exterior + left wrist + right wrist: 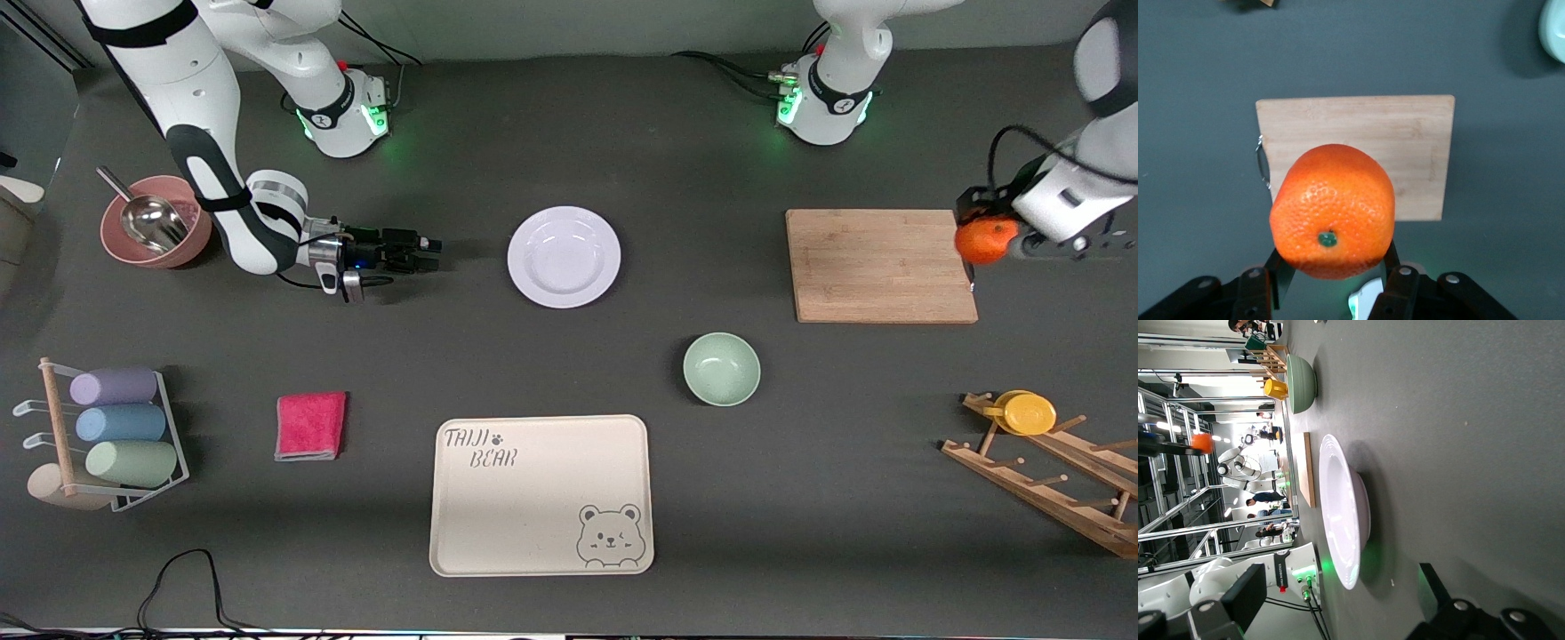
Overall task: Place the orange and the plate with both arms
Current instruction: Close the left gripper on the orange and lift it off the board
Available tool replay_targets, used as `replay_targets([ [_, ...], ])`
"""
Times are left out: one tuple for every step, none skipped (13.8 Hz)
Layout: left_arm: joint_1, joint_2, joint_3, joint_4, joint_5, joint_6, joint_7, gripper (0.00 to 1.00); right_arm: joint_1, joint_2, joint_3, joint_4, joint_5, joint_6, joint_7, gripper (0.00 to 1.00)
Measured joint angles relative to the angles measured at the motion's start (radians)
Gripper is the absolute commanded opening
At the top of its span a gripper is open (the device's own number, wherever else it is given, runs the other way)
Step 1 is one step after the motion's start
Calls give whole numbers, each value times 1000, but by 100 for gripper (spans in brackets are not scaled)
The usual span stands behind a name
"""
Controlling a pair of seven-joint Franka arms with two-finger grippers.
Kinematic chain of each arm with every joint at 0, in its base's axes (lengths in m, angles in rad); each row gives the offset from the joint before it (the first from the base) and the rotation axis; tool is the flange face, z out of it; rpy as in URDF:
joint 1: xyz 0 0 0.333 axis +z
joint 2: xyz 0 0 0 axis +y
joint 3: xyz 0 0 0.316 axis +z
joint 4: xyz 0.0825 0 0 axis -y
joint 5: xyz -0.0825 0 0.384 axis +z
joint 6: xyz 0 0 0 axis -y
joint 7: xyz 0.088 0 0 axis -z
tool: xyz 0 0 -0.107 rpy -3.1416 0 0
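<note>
The orange [985,239] hangs in the air, pinched between the fingers of my left gripper [978,236], which is shut on it. It is over the edge of the wooden cutting board [880,265] at the left arm's end. In the left wrist view the orange [1333,210] fills the middle, above the board [1358,123], with my left gripper [1333,261] around its lower part. The white plate [564,257] lies flat at the table's middle. My right gripper [428,252] is open, low and turned sideways, a short gap from the plate's rim. The right wrist view shows the plate [1341,513] edge-on ahead of the right gripper [1338,607].
A pale-green bowl [721,368] and a beige bear-print tray [540,495] lie nearer the camera than the plate. A pink cloth [310,426], a pink bowl with a scoop [156,222] and a cup rack [107,436] are at the right arm's end. A wooden rack with a yellow cup [1029,413] is at the left arm's end.
</note>
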Motion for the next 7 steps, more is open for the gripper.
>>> replay_targets([
  [0, 0, -8, 77, 0, -80, 0, 0, 0, 15, 0, 0, 10, 0, -24, 100],
  [0, 0, -15, 143, 0, -146, 0, 0, 0, 27, 0, 1, 15, 0, -41, 100],
  [0, 0, -19, 190, 0, -190, 0, 0, 0, 35, 0, 2, 16, 0, -50, 100],
  [-1, 1, -21, 217, -1, -212, 0, 0, 0, 39, 0, 4, 16, 0, -51, 100],
  [-1, 3, -23, 226, -1, -218, 1, 0, 0, 42, 0, 5, 16, 0, -52, 100],
  [-1, 8, -31, 227, -7, -218, -2, 0, 0, 45, 0, 7, 16, 0, -52, 100],
  [-1, 15, -46, 227, -27, -218, -22, 0, 0, 48, 0, 9, 16, 0, -52, 95],
])
